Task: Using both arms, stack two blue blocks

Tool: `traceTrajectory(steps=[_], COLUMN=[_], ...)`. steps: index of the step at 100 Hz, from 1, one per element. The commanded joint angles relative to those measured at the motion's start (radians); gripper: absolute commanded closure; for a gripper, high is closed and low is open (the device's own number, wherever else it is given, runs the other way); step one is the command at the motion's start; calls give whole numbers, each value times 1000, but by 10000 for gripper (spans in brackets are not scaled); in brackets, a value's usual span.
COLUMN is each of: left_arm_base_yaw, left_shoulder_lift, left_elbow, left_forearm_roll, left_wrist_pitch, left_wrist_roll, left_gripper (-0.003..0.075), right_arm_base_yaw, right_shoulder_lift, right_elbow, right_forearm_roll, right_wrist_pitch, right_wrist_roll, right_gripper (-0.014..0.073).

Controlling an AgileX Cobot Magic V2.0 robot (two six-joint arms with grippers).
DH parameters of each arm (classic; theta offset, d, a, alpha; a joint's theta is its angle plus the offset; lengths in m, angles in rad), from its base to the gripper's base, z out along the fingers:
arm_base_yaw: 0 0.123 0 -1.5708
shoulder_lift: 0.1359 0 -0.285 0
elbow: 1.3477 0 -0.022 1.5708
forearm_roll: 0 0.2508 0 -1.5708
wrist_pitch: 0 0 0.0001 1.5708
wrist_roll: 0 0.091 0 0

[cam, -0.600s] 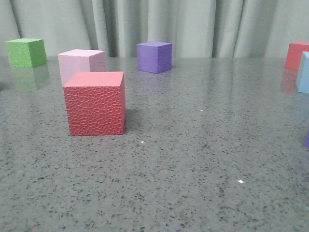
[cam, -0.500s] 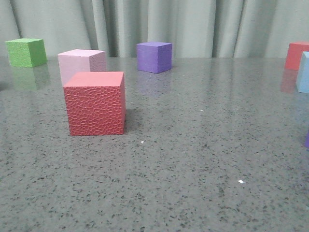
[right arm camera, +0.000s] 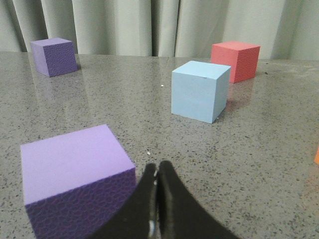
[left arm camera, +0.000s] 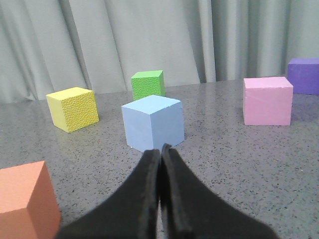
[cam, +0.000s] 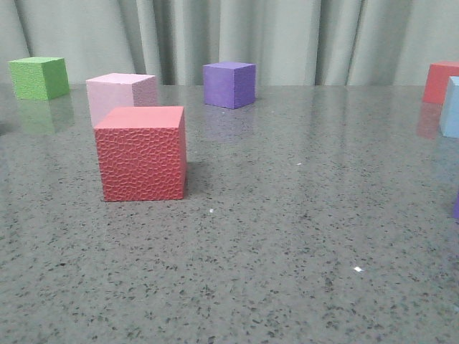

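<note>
In the front view we see only one blue block [cam: 452,107], at the bench [cam: 287,251] right edge. In the left wrist view our left hand [left arm camera: 160,149] is pressed together, just short of the other blue block [left arm camera: 153,122]; we should spread it first. In the right wrist view our right hand [right arm camera: 157,169] is also pressed together, its blue block [right arm camera: 200,90] well apart, near a red cube [right arm camera: 235,60].

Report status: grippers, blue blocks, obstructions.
Left gripper shut, empty. Right gripper shut, empty. Blue blocks apart on table, unstacked. Nearest purple cube beside right gripper.

Grey curtain [cam: 287,36] behind speckled table [cam: 287,251]
</note>
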Motion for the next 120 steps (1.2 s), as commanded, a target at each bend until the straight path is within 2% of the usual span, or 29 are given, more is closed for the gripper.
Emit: traceTrajectory(steps=[1,16,33,42,69,101,120], left_arm_base_yaw=[1,1,1,1,1,1,1], left_shoulder_lift=[-32,-32,-32,-30,97,468,647], left_elbow=[41,41,22,-19,-279,-695,-892], left_forearm_roll=[-5,-5,-60,-72,-143,-143,-147], left_wrist_pitch=[-84,-92,-90,-34,184,602,822], left_wrist_roll=[-9,-9,-9,-9,-9,-9,-9], left_gripper=[739,739,739,739,739,739,739], right_arm_base_yaw=[-7,-7,-7,-7,-7,-7,-7], right_shoulder_lift=[-26,-26,-26,-26,48,324,456], right_elbow=[-17,-17,-22,-55,-311,-673,-817], right_forearm_roll=[-10,-10,-9,8,45,46,72], right_wrist_pitch=[-79,-90,-181,-156,154,483,670], right_wrist_roll=[-6,-6,-6,-6,-6,-6,-6], right_gripper=[717,717,717,717,717,717,717])
